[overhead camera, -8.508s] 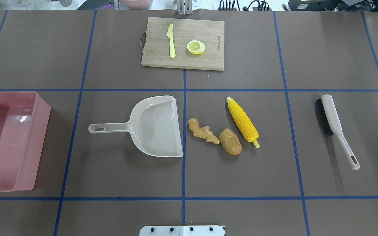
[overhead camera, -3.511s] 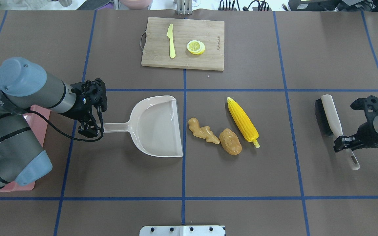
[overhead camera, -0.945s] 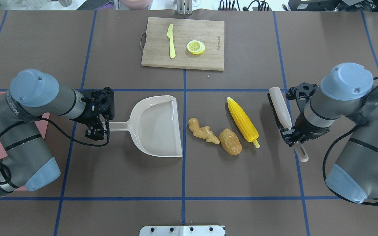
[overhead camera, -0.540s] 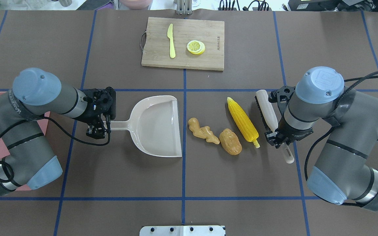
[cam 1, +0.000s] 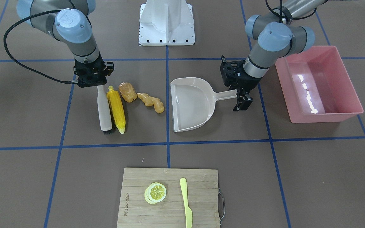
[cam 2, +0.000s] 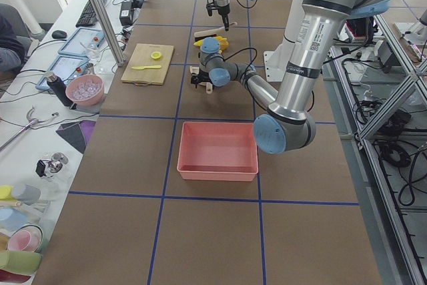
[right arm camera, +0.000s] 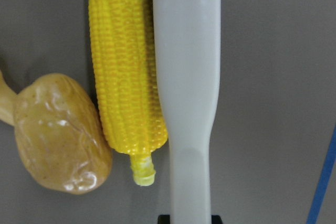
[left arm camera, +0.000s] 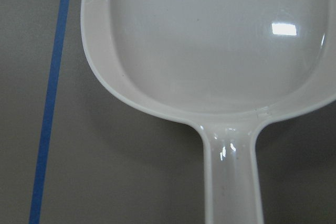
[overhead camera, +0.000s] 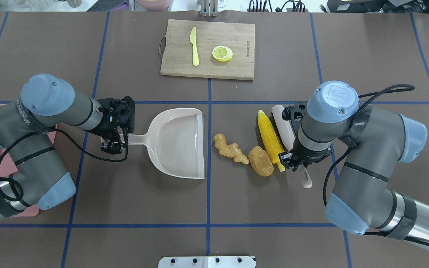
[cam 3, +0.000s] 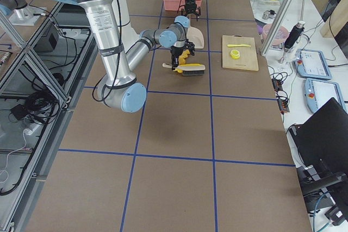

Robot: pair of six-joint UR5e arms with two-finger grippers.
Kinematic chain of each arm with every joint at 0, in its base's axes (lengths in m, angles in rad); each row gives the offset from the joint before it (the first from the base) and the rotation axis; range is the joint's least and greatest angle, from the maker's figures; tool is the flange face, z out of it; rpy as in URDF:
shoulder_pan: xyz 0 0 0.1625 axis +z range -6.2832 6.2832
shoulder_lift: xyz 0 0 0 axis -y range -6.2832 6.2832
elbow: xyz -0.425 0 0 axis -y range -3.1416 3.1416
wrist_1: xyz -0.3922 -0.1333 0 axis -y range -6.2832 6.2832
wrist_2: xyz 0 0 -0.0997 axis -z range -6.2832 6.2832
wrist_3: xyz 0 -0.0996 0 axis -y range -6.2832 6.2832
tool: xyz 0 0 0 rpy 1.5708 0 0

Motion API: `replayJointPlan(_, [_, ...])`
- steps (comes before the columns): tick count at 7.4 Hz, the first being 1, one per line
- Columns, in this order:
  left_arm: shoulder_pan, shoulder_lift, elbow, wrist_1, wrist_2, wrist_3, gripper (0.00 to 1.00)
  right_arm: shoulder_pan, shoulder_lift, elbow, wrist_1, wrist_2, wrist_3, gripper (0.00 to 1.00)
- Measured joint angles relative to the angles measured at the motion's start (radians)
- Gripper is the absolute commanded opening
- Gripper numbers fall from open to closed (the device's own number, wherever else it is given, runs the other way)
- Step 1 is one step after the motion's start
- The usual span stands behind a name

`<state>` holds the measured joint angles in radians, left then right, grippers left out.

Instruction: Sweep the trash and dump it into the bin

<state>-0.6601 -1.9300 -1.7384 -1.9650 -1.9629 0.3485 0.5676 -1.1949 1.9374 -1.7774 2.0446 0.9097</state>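
I see the yellow corn cob lying flat on the bench. Its stalk end is just beside my right fingers and its tip points away from them. The tan-brown potato-like lump (rounded, glossy) touches the cob's stalk end on the side away from those fingers. The knobbly ginger root lies farther out still, one end at the lump; I cannot tell whether they touch. The pink bin sits open side up near my left fingers, on their side away from the food.

Robotics lab: grid-taped table, aluminium post, laptop.
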Motion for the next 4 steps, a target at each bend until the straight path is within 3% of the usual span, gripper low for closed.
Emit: replayJointPlan(4, [-0.004, -0.006, -0.004, -0.011, -0.007, -0.008, 0.94, -0.057, 0.043, -0.001, 0.017, 0.003, 0.070, 0.00])
